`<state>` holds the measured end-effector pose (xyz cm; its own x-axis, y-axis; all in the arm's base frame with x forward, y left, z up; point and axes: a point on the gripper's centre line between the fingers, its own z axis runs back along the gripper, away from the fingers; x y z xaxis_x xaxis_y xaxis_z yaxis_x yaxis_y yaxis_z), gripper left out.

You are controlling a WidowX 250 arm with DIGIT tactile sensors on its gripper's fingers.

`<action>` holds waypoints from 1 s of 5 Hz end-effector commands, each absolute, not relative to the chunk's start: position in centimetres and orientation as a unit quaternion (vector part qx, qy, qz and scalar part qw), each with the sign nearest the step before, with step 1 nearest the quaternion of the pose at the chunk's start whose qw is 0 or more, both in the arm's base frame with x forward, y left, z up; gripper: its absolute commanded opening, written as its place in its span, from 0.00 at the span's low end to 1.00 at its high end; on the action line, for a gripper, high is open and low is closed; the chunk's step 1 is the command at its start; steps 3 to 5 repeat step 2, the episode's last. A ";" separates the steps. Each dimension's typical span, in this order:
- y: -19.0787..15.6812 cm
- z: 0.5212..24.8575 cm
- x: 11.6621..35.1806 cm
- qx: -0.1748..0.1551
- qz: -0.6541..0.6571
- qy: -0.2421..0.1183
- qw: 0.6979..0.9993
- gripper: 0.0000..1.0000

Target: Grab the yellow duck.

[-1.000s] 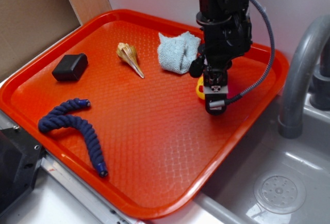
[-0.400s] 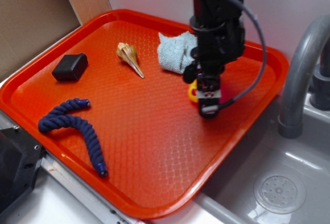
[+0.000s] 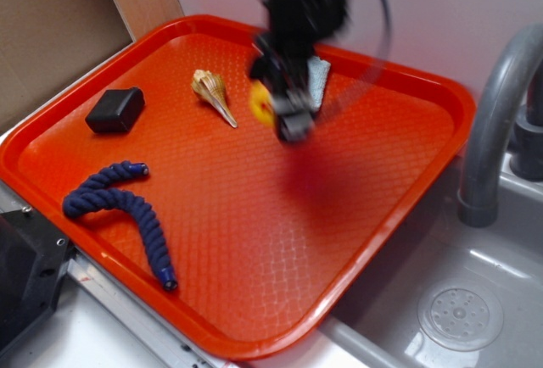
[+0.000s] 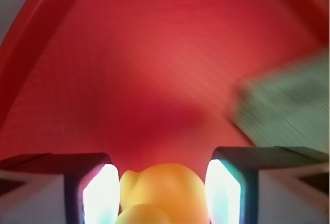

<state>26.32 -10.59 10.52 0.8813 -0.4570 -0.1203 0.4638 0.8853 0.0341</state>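
The yellow duck (image 3: 261,103) is between the fingers of my gripper (image 3: 282,115), which is blurred with motion over the middle of the orange tray (image 3: 51,190), at its far side. In the wrist view the duck (image 4: 162,193) fills the gap between the two bright pads (image 4: 100,195), touching the left one and close to the right one. The gripper is shut on the duck and holds it above the tray floor. The duck's beak and eye do not show.
A light blue cloth (image 3: 319,80) lies just behind the gripper, also blurred at the right of the wrist view (image 4: 283,110). A tan seashell (image 3: 212,93), a black box (image 3: 114,109) and a blue rope (image 3: 127,207) lie to the left. A grey faucet (image 3: 496,122) and sink (image 3: 458,309) are at the right.
The gripper has moved left and toward the back of the tray, from near the right rim to beside the cloth. The duck has gone with it.
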 end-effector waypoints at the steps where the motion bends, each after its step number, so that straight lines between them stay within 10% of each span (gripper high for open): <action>1: -6.8 21.7 19.7 0.034 -0.044 -0.057 0.997 0.00; 5: -6.2 21.8 19.3 -0.004 -0.094 -0.042 0.995 0.00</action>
